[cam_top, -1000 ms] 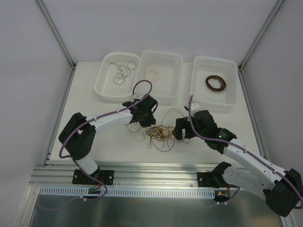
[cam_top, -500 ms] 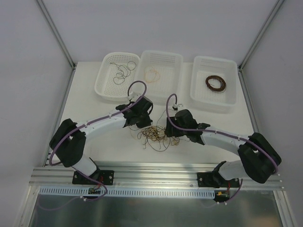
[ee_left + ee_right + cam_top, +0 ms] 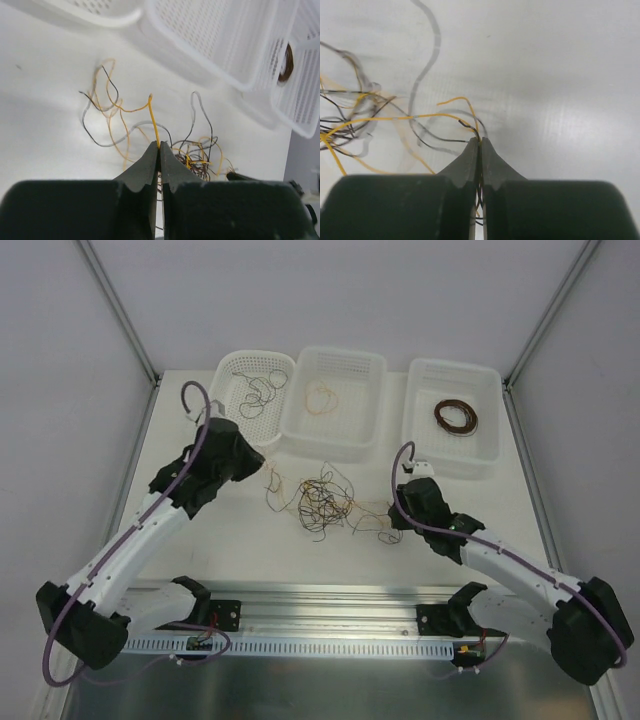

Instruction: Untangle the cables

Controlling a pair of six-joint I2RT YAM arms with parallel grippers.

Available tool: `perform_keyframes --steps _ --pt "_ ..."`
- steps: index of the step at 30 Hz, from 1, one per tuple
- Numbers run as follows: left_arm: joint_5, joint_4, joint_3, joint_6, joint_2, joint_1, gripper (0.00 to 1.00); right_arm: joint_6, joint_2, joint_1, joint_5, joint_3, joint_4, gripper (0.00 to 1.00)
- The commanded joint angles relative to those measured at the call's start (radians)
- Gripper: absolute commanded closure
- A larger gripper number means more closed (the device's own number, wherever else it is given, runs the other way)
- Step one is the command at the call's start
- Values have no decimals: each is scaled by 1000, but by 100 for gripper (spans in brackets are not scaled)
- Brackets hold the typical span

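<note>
The cables [image 3: 325,502] lie as a loose tangle of thin black, orange-yellow and brown wires on the white table between the two arms. My left gripper [image 3: 262,472] is at the tangle's upper left. In the left wrist view it [image 3: 159,146] is shut on one yellow wire that rises from the fingertips, with the knot [image 3: 200,155] lying beyond. At the tangle's right edge is my right gripper [image 3: 388,523]. The right wrist view shows it [image 3: 480,141] shut on a yellow wire and a black wire, and further strands [image 3: 350,115] trail off to the left.
Three white perforated baskets line the far edge. The left one [image 3: 212,410] holds a black wire, the middle one [image 3: 377,400] an orange wire, and the right one [image 3: 450,462] a wound dark-brown ring [image 3: 455,416]. Grey walls close in both sides.
Both grippers have shut on wires at the tangle. The left arm drew back to the left and the right arm to the right, stretching the tangle wider.
</note>
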Motion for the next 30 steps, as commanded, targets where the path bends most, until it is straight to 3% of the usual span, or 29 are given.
perform_keyframes --steps 1,13,17,24,25,28,29,30 --pt "17 -112 111 149 -107 123 100 -53 -131 -71 63 -12 -176 99" --pt "-15 -413 464 412 -112 483 100 -191 -437 -387 67 217 -591 100" --pt "-89 -436 468 462 -96 540 100 -211 -457 -439 55 300 -638 99" --pt "-6 -438 329 479 -93 542 100 -235 -394 -444 49 298 -658 96" --pt "41 -435 295 470 -107 542 100 -229 -388 -443 43 288 -657 92" --pt "132 -398 146 438 -127 542 100 -234 -362 -438 -35 249 -637 64" --pt "188 -383 111 432 -141 542 100 -244 -357 -435 -70 246 -616 48" --pt "206 -352 77 424 -148 542 100 -258 -354 -429 -110 248 -606 42"
